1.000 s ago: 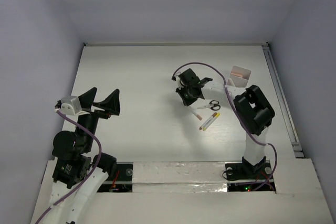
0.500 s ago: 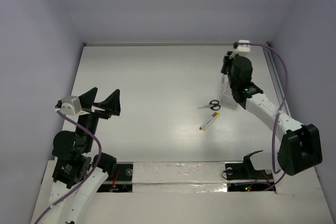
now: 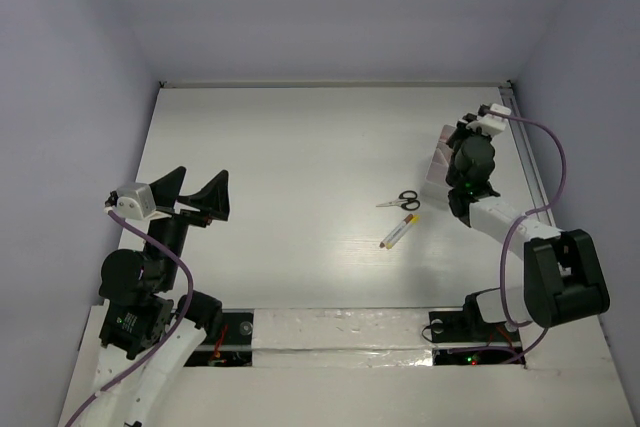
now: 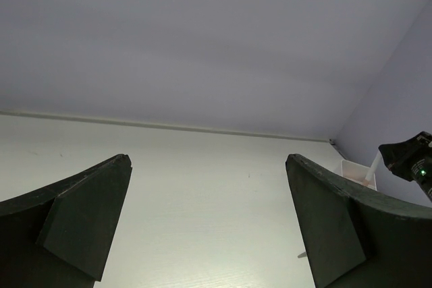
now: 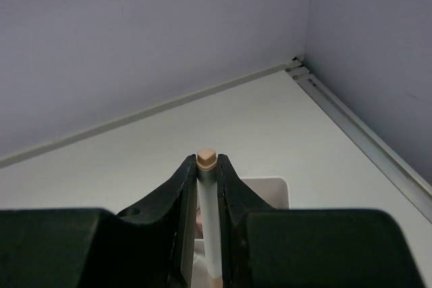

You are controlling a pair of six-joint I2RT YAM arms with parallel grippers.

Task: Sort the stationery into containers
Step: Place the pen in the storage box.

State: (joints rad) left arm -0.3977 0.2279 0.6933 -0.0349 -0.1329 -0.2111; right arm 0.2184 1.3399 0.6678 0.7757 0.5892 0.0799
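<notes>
White pen [image 5: 206,217] clamped in right end effector [image 5: 206,166] | overhead: hidden

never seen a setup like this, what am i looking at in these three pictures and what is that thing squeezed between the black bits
These are two robot arms bolted to a white table. One picture looks down from above; the other two come from small cameras on each wrist, so the black shapes are that arm's own fingers.

The left gripper hangs wide open and holds nothing. The right gripper is shut on a short white pen, upright above a small white box near the table's far right corner.

On the table lie small black-handled scissors and another pen with a yellow end, apart from each other.
</notes>
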